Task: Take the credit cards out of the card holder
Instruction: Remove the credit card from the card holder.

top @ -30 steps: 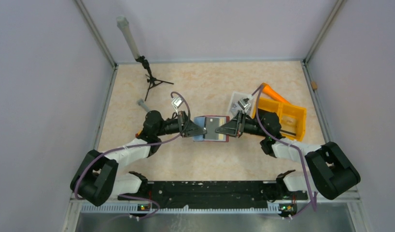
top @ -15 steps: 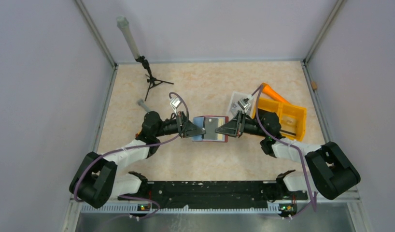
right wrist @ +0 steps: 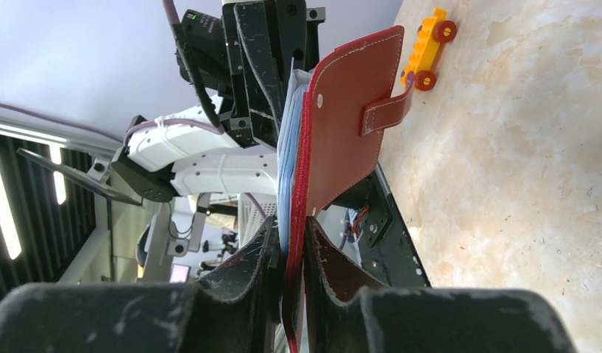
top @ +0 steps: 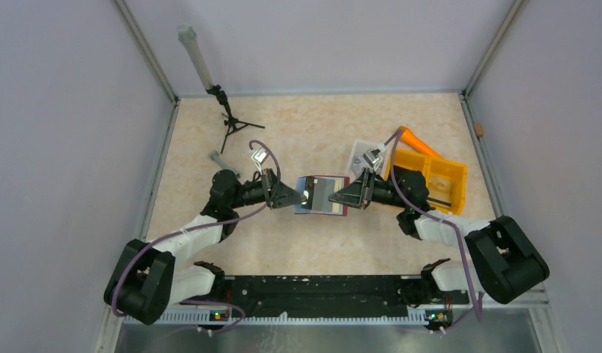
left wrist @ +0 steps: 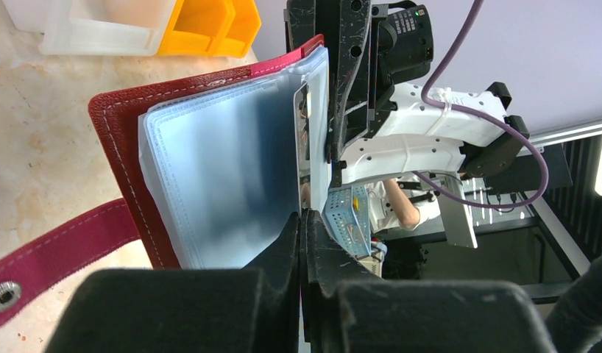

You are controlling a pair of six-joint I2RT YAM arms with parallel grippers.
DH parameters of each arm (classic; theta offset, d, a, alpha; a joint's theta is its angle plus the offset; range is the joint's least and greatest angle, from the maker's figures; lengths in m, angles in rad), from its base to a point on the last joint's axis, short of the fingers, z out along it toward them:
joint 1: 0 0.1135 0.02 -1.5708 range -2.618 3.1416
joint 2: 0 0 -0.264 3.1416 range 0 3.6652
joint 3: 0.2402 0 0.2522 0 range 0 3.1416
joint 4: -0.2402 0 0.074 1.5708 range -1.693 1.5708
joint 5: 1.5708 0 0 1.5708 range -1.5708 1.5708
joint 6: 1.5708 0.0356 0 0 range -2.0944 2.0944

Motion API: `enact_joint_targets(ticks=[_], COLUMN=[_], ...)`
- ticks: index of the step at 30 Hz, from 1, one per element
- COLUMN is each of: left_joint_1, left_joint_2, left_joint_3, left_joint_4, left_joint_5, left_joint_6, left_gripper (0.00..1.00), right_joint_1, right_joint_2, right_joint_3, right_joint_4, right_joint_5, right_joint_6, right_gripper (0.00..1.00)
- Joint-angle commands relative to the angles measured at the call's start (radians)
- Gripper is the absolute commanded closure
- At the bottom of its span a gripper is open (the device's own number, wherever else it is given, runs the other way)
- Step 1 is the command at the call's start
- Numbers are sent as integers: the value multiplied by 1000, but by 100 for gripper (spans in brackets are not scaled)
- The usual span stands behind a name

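Observation:
The dark red card holder [top: 329, 201] hangs open above the table's middle, its clear sleeves [left wrist: 224, 169] fanned toward the left arm. My right gripper [top: 342, 198] is shut on the holder's right edge, with the red cover [right wrist: 342, 125] and sleeves pinched between its fingers [right wrist: 291, 228]. My left gripper [top: 301, 197] is shut on the edge of a thin shiny credit card [left wrist: 301, 140], which sticks out of the sleeves' left side [top: 307, 194]. A grey credit card [top: 326, 188] shows inside the holder. The strap tab [left wrist: 55, 250] dangles below.
An orange two-compartment tray [top: 434, 176] and a white square tray [top: 364, 154] stand behind the right arm. A small tripod [top: 232, 123] with a grey tube stands at the back left. A yellow toy car [right wrist: 428, 48] lies on the table near the left arm.
My left gripper has drawn back to the left with the shiny card, which now sticks further out of the sleeves. The right gripper and the holder have stayed in place.

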Motion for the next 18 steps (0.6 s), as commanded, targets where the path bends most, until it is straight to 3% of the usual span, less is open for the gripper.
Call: enact_joint_targets(ticks=[1,13,18], left_joint_1=[5,84,112], left_joint_2=[-14,-47,-82], left_joint_3=[-9,-24,-10], left_joint_4=[19,-4,-83], left_joint_5=[9,60,64], left_joint_6=[26,41,80], left_gripper=[100,100,100], right_joint_1=[-6,-32,-63], right_joint_2=[-4,-20,-60], right_joint_3=[15,9,-15], right_joint_4=[66,30,-107], right_joint_5=[-7,-23,-33], right_joint_6=[-5,-26,-115], right_gripper=[99,100,100])
